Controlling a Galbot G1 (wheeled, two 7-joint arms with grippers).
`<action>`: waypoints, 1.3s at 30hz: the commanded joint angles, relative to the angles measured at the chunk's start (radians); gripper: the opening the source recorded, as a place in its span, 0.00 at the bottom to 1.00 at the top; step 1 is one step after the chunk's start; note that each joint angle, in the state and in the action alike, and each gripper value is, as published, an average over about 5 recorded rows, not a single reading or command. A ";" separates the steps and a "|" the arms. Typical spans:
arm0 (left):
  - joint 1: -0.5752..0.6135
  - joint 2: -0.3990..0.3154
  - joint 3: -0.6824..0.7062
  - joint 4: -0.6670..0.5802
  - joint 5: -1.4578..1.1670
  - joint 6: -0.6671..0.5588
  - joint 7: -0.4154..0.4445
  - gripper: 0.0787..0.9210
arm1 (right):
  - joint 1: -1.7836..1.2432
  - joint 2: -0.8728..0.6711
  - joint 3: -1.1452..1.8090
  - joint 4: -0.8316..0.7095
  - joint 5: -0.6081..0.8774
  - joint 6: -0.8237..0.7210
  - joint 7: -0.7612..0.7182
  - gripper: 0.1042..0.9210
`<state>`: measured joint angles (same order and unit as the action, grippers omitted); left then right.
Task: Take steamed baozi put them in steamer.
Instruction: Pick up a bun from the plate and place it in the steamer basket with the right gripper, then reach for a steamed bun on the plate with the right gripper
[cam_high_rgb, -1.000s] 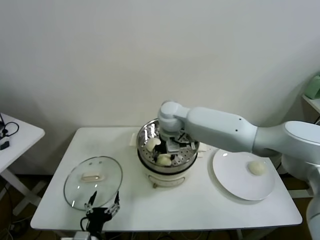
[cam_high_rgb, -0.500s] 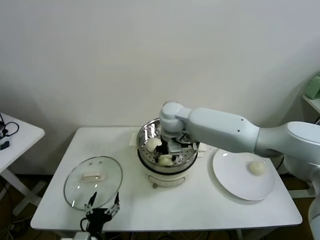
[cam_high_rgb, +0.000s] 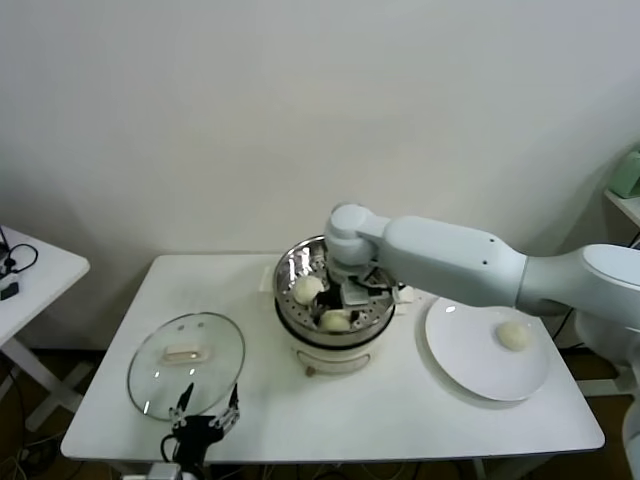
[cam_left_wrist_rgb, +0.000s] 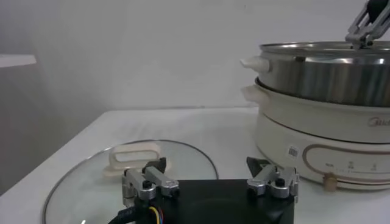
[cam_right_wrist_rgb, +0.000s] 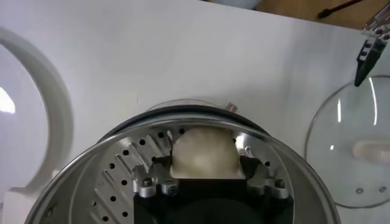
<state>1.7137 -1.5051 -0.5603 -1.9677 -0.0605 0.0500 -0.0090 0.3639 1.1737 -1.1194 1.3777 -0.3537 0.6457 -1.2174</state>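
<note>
The right gripper (cam_right_wrist_rgb: 206, 182) is spread around a bun (cam_right_wrist_rgb: 204, 153) in the steamer (cam_high_rgb: 302, 263), at frame centre. The last bun (cam_high_rgb: 514, 335), on the plate (cam_high_rgb: 470, 360), is judged soft and light; its sides should be pinched gently. The left gripper (cam_left_wrist_rgb: 210, 181) is parked spread at the lower left.

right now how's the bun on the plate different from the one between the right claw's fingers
The bun on the plate lies alone on the flat white plate, nothing near it; the bun at the right claw rests on the perforated floor of the steamer. The plate bun awaits transfer; the steamer bun sits between the fingers of the open right claw. Both are smooth, round and pale cream.
</note>
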 joint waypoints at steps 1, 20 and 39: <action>0.001 0.000 -0.001 -0.003 0.000 0.002 0.002 0.88 | 0.008 -0.007 0.000 0.003 0.001 0.000 -0.002 0.86; -0.025 0.017 0.003 -0.004 -0.003 0.008 0.003 0.88 | 0.294 -0.181 -0.036 0.008 0.332 -0.226 -0.016 0.88; -0.035 0.042 0.017 -0.039 -0.026 -0.073 0.072 0.88 | 0.050 -0.658 0.059 -0.254 0.508 -0.587 -0.044 0.88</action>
<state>1.6814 -1.4696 -0.5465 -2.0020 -0.0796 0.0012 0.0442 0.6098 0.7379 -1.2080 1.2287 0.1981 0.1621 -1.2414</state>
